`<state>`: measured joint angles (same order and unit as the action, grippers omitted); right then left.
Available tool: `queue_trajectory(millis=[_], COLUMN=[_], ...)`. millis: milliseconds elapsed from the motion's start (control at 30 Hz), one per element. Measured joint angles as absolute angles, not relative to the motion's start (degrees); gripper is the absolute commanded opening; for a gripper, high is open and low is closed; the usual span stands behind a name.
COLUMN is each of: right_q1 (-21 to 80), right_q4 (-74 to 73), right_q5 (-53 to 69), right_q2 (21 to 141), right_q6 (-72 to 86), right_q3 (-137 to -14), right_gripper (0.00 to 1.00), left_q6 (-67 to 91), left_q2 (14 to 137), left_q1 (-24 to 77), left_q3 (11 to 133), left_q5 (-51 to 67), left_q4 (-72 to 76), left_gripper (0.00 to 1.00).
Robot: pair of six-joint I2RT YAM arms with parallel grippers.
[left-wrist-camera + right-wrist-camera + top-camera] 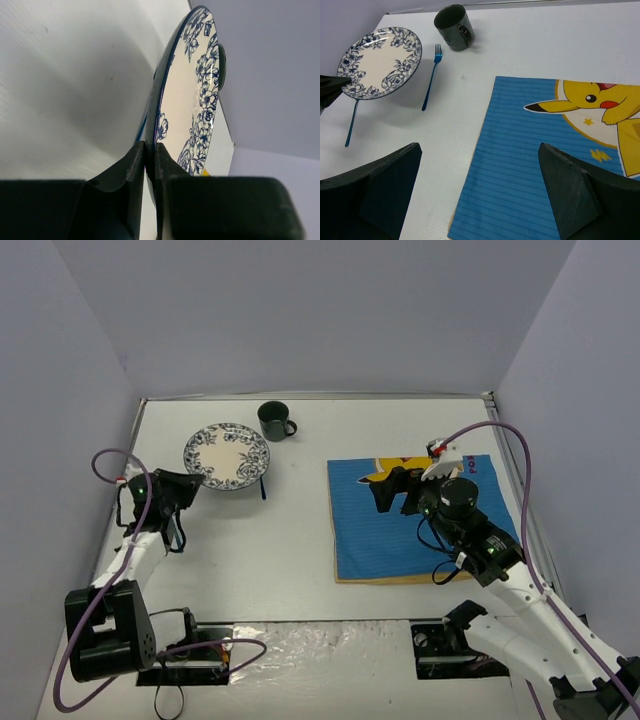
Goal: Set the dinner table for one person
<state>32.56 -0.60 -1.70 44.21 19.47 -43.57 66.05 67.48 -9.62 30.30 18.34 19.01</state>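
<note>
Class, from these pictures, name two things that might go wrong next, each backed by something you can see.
The left gripper pinches the blue-flowered white ceramic plate only at its rim; it may slip or swing.
A blue metal fork and a second blue utensil handle lie beside and under the plate; moving it low could knock them.

The left arm (140,550) reaches along the left side, its left gripper (188,487) (150,150) pinched tight on a plate's (228,455) rim. The right arm (500,565) stretches forward, with the right gripper (396,495) (479,147) spread wide.
</note>
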Motion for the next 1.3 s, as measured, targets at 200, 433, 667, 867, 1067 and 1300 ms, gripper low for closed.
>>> queue_trajectory(millis=[200,433,667,867,1067,1300], right_q1=[32.6,32.6,32.6,32.6,32.6,32.6], right_q4=[-0.6,-0.4,-1.0,-2.4,-4.1,-5.0], right_q5=[-0.5,0.3,-1.2,-3.7,-4.3,-4.2], right_q2=[44.2,44.2,44.1,43.9,42.6,41.2], right_q6=[19.5,19.8,20.5,21.1,21.6,22.5], right_q3=[-44.6,-45.8,-45.8,-45.8,-45.8,-45.8], right_gripper=[1.00,1.00,1.00,1.00,1.00,1.00], left_q6=[64.6,63.6,63.7,63.9,64.8,66.9], left_q2=[67.2,73.0,82.7,90.1,98.7,109.4], left_q1=[-0.8,16.3,24.0,28.8,35.4,42.2], left_q3=[32.9,40.3,45.6,51.2,58.9,67.0], left_q5=[21.1,21.1,22.1,21.6,21.6,22.5], left_q4=[15.0,16.7,20.9,22.9,26.5,30.0], left_gripper=[0.00,0.00,0.00,0.00,0.00,0.00])
